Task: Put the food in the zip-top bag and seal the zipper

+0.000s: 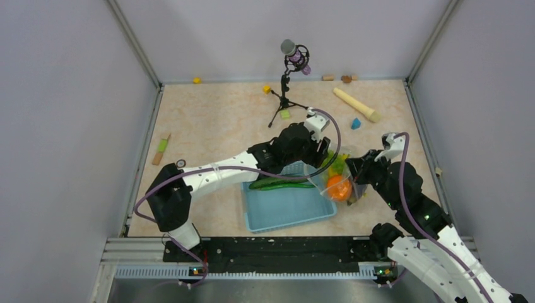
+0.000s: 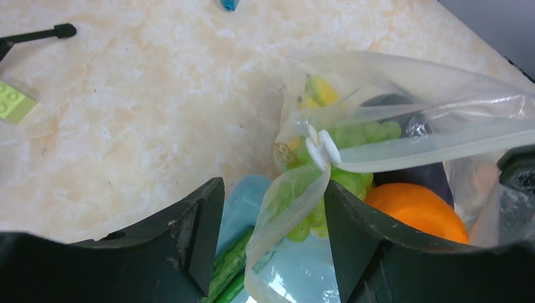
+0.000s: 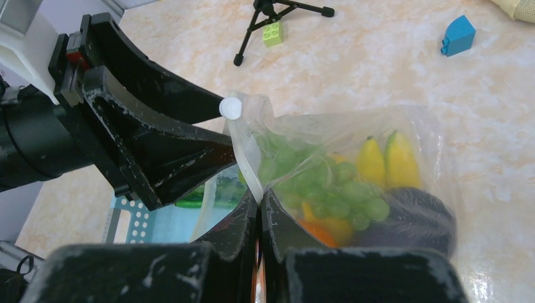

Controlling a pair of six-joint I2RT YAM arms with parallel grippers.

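Note:
The zip-top bag (image 1: 340, 180) lies just right of the basket, with green grapes (image 3: 328, 183), yellow fruit (image 3: 385, 161), an orange (image 2: 416, 208) and a dark eggplant (image 3: 416, 218) inside. My right gripper (image 3: 260, 194) is shut on the zipper strip (image 3: 246, 158) at the bag's mouth. My left gripper (image 2: 272, 186) is open, with a slack loop of that strip (image 2: 284, 208) hanging between its fingers (image 2: 353, 233). The white slider (image 2: 323, 148) sits just beyond its tips. A green cucumber (image 1: 281, 184) lies in the basket, outside the bag.
The light blue basket (image 1: 287, 211) sits near the front, under the left gripper. A microphone tripod (image 1: 284, 104) stands behind it. A beige cylinder (image 1: 357, 105), a blue block (image 1: 356, 123) and a green block (image 1: 285, 114) lie at the back. Walls close in three sides.

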